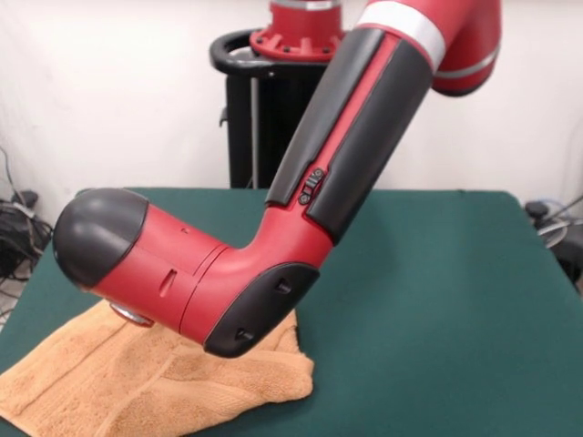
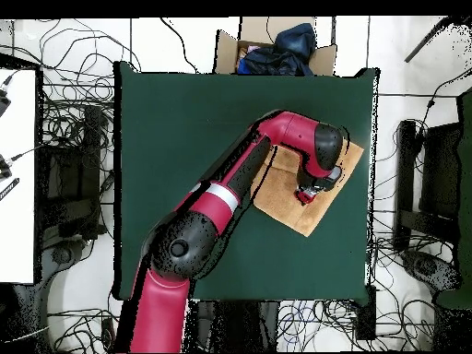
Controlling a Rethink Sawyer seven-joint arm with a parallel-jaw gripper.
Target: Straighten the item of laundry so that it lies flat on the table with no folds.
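Observation:
The peach-tan towel (image 1: pixel 137 391) lies at the near left corner of the dark green table (image 1: pixel 455 291). It is rumpled, with a doubled-over fold along its right edge. In the overhead view the towel (image 2: pixel 281 198) sits turned at an angle near the table's (image 2: pixel 184 120) right edge. My gripper (image 2: pixel 307 194) points down over the towel's right part. In the front view the arm's red and black wrist hides the gripper. Whether it touches or holds the cloth does not show.
The arm's wrist (image 1: pixel 182 273) hangs low over the towel. The black pedestal (image 1: pixel 246 109) stands at the table's far side. A cardboard box with dark cloth (image 2: pixel 277 46) sits beyond the table edge. Cables (image 2: pixel 55 120) lie on the floor around the table.

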